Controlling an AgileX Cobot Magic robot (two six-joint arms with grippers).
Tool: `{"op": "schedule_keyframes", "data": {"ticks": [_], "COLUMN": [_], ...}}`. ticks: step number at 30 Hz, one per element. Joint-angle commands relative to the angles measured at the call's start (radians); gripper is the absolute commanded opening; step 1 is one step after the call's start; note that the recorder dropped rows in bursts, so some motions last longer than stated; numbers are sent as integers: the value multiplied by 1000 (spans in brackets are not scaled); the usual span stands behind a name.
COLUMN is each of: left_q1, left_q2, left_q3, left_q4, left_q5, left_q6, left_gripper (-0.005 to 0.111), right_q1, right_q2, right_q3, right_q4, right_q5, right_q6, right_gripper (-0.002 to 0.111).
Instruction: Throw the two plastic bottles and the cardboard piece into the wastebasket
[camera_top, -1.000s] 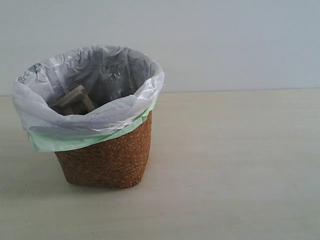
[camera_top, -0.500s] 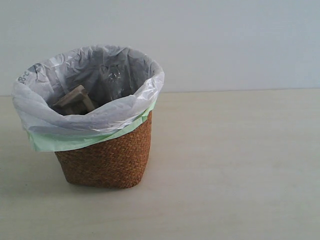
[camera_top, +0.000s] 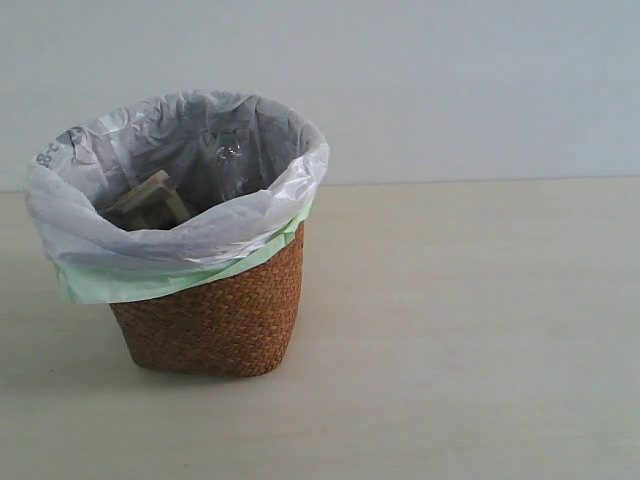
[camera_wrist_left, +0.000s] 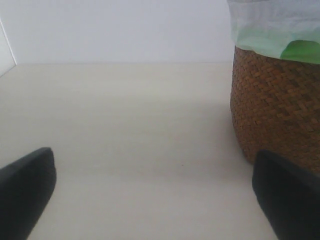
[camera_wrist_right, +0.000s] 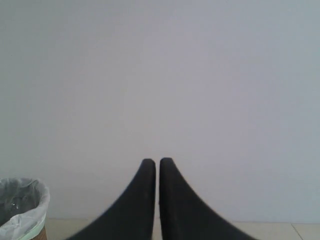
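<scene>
The brown wicker wastebasket (camera_top: 215, 320), lined with a white bag over a green one, stands at the left of the exterior view. Inside it the cardboard piece (camera_top: 152, 198) leans near the rim, and a clear plastic bottle (camera_top: 230, 155) shows behind it; the other bottle is hidden. My left gripper (camera_wrist_left: 155, 200) is open low over the table, its black fingers (camera_wrist_left: 25, 185) far apart, with the wastebasket (camera_wrist_left: 275, 110) beside one finger. My right gripper (camera_wrist_right: 157, 162) is shut on nothing, raised and facing the wall, with the wastebasket (camera_wrist_right: 20, 207) far off at the frame's corner. Neither gripper appears in the exterior view.
A pale wooden table (camera_top: 470, 330) stretches to the right of the basket. A plain light wall (camera_top: 450, 80) stands behind it.
</scene>
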Motion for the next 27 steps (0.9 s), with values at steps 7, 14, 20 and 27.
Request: {"op": "schedule_keyframes", "data": {"ticks": [7, 14, 20, 27], "left_q1": [-7, -7, -7, -7], "left_q2": [-3, -3, -3, -3], "left_q3": [-4, -4, -4, -4], "left_q4": [-2, -2, -2, -2], "left_q5": [-8, -8, -8, -8], "left_q6": [-9, -9, -9, -9], "left_gripper": [108, 108, 108, 108], "right_q1": [-3, -3, -3, -3], "right_q2": [-42, -42, -42, -42], "right_q3": [466, 765, 915, 915], "right_q4": [-9, -9, -9, -9], "right_q5": [-567, -666, -668, -523], "right_q6": [-2, -2, -2, -2], "right_gripper": [0, 0, 0, 0]}}
